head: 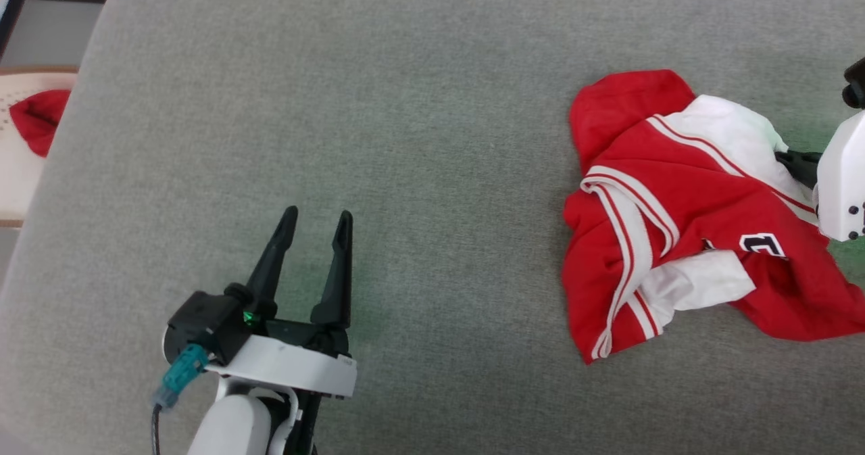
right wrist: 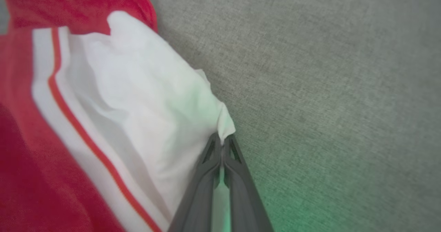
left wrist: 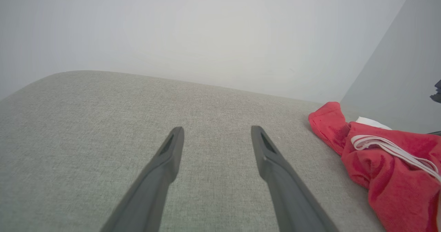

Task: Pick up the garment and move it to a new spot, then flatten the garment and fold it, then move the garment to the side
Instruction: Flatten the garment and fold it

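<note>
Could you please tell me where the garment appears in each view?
Head view: garment crumpled at the right, on the grey fabric surface.
Left wrist view: at the lower right, beside the open left gripper.
Right wrist view: at the left, white corner pinched in the right gripper.
Shared landmark: the grey fabric surface.

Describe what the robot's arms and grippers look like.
The left gripper has two long, tapering dark fingers on a black base with a green light, a white wrist collar, and a teal plug with a dark cable. The right gripper has matching dark fingers and a white casing.
</note>
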Tool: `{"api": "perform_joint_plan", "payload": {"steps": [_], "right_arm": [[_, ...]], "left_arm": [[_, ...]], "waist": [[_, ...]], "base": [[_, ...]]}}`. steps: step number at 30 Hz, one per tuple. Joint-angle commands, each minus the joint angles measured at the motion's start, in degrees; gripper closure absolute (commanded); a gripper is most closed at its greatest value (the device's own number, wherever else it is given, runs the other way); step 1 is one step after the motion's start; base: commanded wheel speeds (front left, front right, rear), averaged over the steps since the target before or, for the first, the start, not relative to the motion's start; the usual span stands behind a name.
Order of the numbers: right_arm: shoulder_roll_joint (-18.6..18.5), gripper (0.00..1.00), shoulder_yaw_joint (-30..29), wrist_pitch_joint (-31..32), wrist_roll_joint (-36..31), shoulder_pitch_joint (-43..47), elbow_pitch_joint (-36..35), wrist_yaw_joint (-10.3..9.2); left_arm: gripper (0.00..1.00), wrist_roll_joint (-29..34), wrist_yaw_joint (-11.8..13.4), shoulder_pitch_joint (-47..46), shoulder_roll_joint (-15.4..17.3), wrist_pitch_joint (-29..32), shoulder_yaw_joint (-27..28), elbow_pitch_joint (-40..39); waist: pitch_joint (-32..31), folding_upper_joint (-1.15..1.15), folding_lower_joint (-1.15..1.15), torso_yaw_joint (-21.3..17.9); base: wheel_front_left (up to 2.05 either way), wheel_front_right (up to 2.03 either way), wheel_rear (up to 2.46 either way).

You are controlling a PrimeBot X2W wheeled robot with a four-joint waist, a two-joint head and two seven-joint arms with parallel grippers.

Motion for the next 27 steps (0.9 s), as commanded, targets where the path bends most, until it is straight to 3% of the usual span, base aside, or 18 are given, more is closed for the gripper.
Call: {"api": "perform_joint_plan", "payload": {"steps": [1, 13, 19, 27], "right_arm": [[-0.78, 1.0, 0.64, -1.66, 0.65, -0.22, 0.69, -0.08], [-8.33, 1.0, -1.55, -12.83, 5.79, 4.37, 0.98, -0.08], [-11.62, 1.0, -3.53, -16.94, 7.09, 8.34, 5.06, -0.08], [-7.99, 1.0, -7.28, -23.17, 6.78, 9.29, 16.59, -0.08]], "left_arm": [[0.0, 0.7, -0.47, 0.51, -0.28, -0.01, 0.65, 0.22], [0.0, 2.52, -1.67, 1.93, -1.29, -0.02, 3.27, -0.69], [0.0, 2.84, -1.86, 1.1, -1.26, -0.02, 3.49, -0.45], [0.0, 2.38, -2.13, -0.12, -0.69, -0.02, 2.61, 1.0]], "waist": [[-0.77, 0.0, 0.0, -0.91], [-2.6, 0.0, 0.0, -6.06], [-2.03, 0.0, 0.0, -8.06], [-1.43, 0.0, 0.0, -8.56]], "base": [[0.0, 0.0, 0.0], [0.0, 0.0, 0.0], [0.0, 0.0, 0.0], [0.0, 0.0, 0.0]]}}
